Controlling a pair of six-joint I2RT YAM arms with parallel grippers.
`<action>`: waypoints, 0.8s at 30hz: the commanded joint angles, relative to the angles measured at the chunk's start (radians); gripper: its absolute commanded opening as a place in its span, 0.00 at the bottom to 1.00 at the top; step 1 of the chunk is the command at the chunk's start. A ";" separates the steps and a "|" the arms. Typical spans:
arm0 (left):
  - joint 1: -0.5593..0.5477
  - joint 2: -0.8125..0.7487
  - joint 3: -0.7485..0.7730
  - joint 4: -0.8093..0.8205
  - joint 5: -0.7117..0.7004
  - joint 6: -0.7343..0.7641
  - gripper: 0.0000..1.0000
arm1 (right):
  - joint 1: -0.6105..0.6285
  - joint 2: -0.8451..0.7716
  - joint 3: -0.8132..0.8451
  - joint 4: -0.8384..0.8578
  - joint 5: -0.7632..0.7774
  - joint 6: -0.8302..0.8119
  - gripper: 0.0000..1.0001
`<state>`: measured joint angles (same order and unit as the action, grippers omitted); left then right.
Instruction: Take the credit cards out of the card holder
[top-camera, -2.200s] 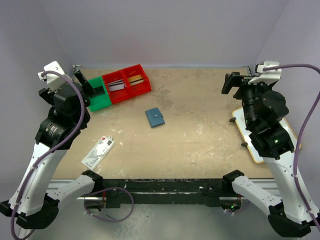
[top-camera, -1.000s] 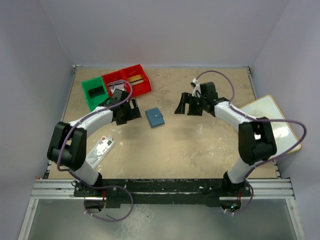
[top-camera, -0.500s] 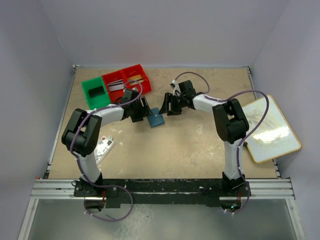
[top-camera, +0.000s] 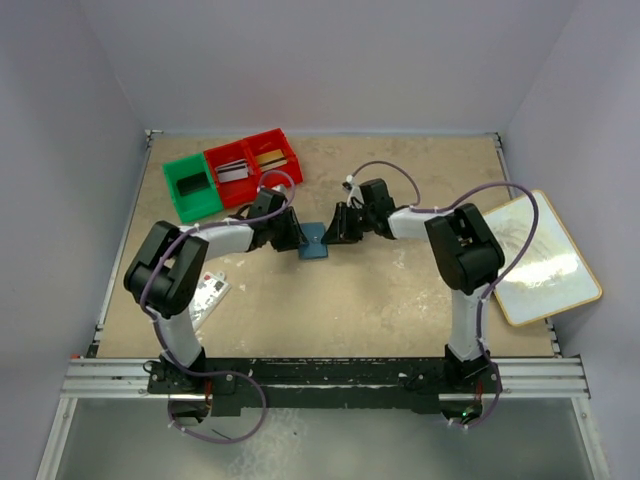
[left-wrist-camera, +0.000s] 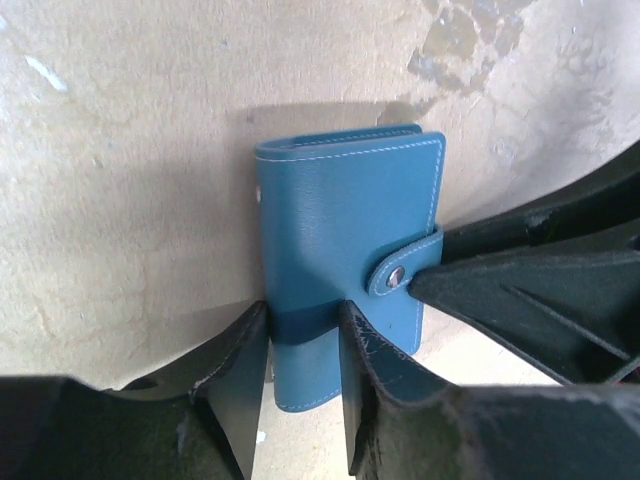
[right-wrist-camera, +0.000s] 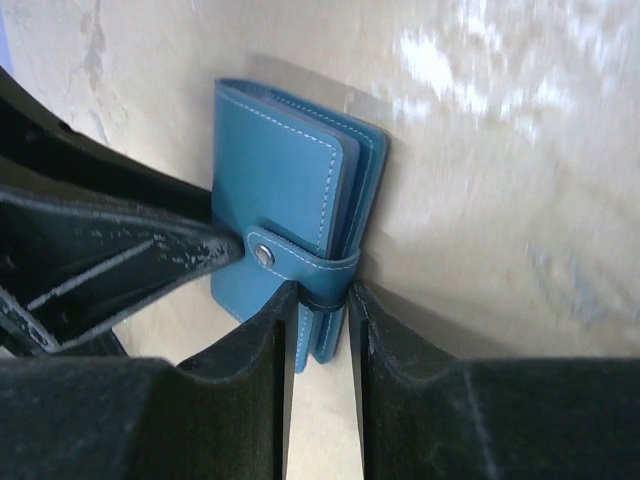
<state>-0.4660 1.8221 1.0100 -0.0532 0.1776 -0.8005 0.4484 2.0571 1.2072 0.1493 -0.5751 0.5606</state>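
Note:
The card holder (top-camera: 314, 241) is a blue wallet lying shut on the table between both grippers, its clasp strap snapped. My left gripper (top-camera: 293, 238) has closed on its spine edge, and in the left wrist view the gripper (left-wrist-camera: 305, 330) has fingers touching the card holder (left-wrist-camera: 345, 210) on both sides. My right gripper (top-camera: 336, 230) has closed on the opposite edge, where the gripper (right-wrist-camera: 322, 325) straddles the strap of the card holder (right-wrist-camera: 280, 170). A silver-grey credit card (top-camera: 232, 171) and a gold one (top-camera: 270, 158) lie in the red bins. Any cards inside the holder are hidden.
A green bin (top-camera: 176, 190) and two red bins (top-camera: 290, 178) stand at the back left. A white packet with red marks (top-camera: 205, 292) lies at the near left. A white board (top-camera: 535, 255) rests at the right edge.
Both arms have reached in from the sides to the card holder. Their jaws have narrowed from wide open onto its two opposite edges.

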 joint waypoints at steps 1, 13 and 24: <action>-0.070 -0.050 -0.050 0.055 0.005 0.002 0.28 | 0.027 -0.085 -0.173 0.066 -0.010 0.071 0.28; -0.293 -0.270 -0.265 0.031 -0.078 -0.094 0.25 | 0.040 -0.562 -0.745 0.153 0.106 0.266 0.31; -0.439 -0.470 -0.163 -0.273 -0.419 -0.088 0.66 | 0.041 -1.024 -0.719 -0.183 0.366 0.267 0.52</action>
<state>-0.9154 1.4258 0.7177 -0.1730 -0.0364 -0.9249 0.4900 1.0737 0.4007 0.0784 -0.3218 0.8352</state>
